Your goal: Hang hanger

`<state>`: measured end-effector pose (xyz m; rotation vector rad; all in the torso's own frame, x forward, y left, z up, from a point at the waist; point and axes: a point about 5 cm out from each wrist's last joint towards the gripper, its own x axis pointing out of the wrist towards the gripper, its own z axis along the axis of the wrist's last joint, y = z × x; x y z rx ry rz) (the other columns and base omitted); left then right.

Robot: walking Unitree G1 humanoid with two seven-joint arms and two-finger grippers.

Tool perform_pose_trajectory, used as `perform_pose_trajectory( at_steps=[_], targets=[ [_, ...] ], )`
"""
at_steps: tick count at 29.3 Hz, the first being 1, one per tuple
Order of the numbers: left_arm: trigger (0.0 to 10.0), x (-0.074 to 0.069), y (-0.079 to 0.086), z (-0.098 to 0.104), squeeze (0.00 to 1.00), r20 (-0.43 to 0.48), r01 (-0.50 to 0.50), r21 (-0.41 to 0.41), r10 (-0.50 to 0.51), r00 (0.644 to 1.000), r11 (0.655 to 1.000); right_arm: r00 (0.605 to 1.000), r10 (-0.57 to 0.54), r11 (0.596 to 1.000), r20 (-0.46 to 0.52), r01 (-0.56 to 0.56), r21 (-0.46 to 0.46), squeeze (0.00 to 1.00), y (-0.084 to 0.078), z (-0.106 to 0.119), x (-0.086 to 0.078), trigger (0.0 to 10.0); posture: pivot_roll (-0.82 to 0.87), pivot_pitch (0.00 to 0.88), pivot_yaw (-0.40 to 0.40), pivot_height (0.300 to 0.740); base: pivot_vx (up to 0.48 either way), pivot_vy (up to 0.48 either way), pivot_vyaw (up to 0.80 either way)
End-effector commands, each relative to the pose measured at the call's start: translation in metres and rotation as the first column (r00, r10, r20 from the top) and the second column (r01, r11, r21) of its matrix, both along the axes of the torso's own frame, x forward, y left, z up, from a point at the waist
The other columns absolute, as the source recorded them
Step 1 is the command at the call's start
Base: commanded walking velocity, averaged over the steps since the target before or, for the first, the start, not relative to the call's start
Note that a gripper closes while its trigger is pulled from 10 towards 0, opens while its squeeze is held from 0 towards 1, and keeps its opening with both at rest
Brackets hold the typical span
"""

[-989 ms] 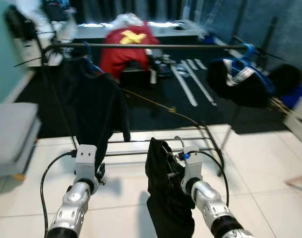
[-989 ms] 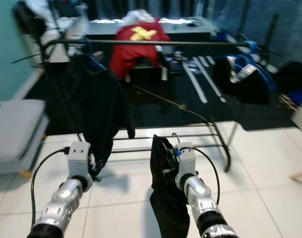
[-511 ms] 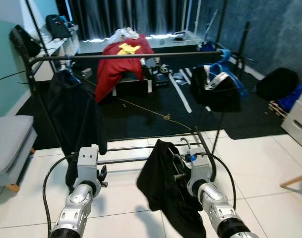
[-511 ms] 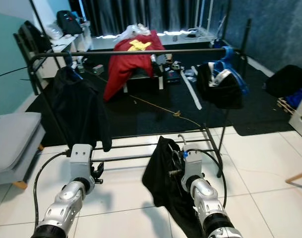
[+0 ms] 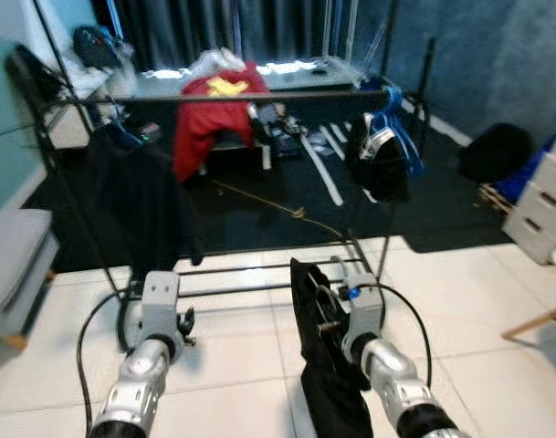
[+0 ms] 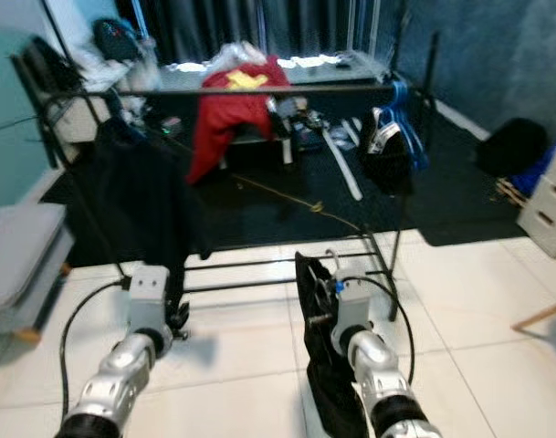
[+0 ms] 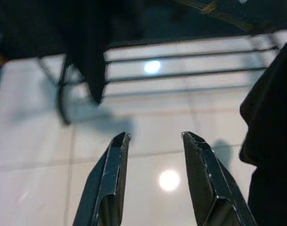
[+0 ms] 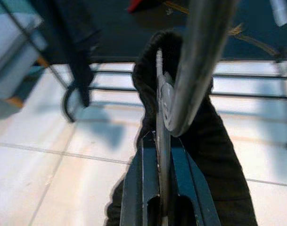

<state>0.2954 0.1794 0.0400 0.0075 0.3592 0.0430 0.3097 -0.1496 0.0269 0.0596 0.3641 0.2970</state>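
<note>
My right gripper is shut on a metal hanger that carries a black garment hanging down over the white tile floor. The hanger's hook sticks up just above the gripper. The clothes rack's top rail runs across ahead of me, well above and beyond the held hanger. A black garment hangs at its left end and a black-and-blue one at its right. My left gripper is open and holds nothing, low at the left near the rack's foot.
The rack's lower bars cross just ahead of both grippers. A red garment lies over a bench behind the rack. A grey seat is at the left, white drawers at the right, and a dark rug beyond the tiles.
The whole view has shifted, so the camera moved. The held black garment has swung from spread out to hanging narrower. Both grippers keep their hold but have moved.
</note>
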Motion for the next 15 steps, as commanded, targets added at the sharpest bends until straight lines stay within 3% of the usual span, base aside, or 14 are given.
perform_pose_trajectory(
  at_steps=[1, 10, 15],
  targets=[
    [10.0, 0.0013, -0.001, 0.0025, 0.0, -0.003, 0.019, -0.011, -0.02, 1.0, 1.0, 0.999, 0.002, 1.0, 0.047, -0.003, 0.015, 0.0, -0.0006, 0.0113, 0.0065, 10.0, 0.02, 0.052, 0.013, 0.74, 0.0, 0.48, 0.0],
    [10.0, 0.0027, 0.004, 0.0026, 0.0, -0.029, -0.002, -0.004, 0.002, 1.0, 1.0, 0.998, -0.006, 0.999, 0.063, 0.004, 0.032, 0.0, -0.0015, 0.0171, 0.01, 10.0, 0.02, 0.062, 0.017, 0.74, 0.0, 0.48, 0.0],
    [10.0, 0.003, -0.0003, 0.004, 0.0, -0.007, 0.038, 0.051, -0.037, 0.999, 0.998, 0.998, -0.009, 1.0, 0.059, 0.007, 0.03, 0.0, -0.0025, 0.0152, 0.0083, 10.0, 0.02, 0.062, 0.016, 0.74, 0.0, 0.0, 0.0]
  ],
)
